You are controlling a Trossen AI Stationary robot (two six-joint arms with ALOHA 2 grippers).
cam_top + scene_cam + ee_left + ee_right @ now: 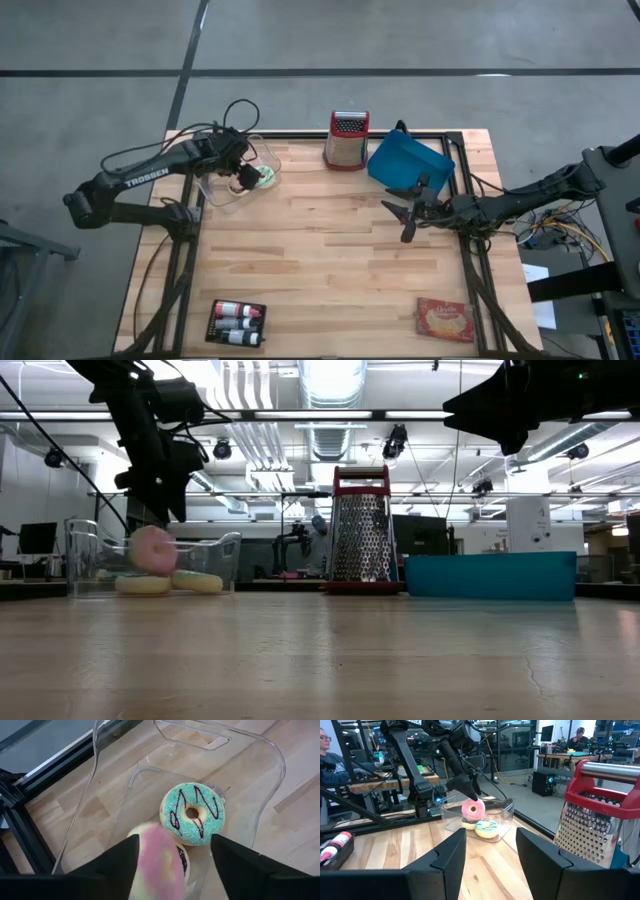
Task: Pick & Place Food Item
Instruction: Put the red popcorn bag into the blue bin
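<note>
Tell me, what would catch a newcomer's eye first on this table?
Probably the pink donut, upright on its edge just under the left gripper, whose fingers stand apart, over a clear plastic tub at the table's far left. A teal-sprinkled donut lies flat in the tub beside it. Next comes the red-handled metal grater at the far edge, beside a blue tray.

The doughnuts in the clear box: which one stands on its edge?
The pink doughnut, just under the left gripper. It stands upright in the clear box; the green doughnut with dark stripes lies flat.
</note>
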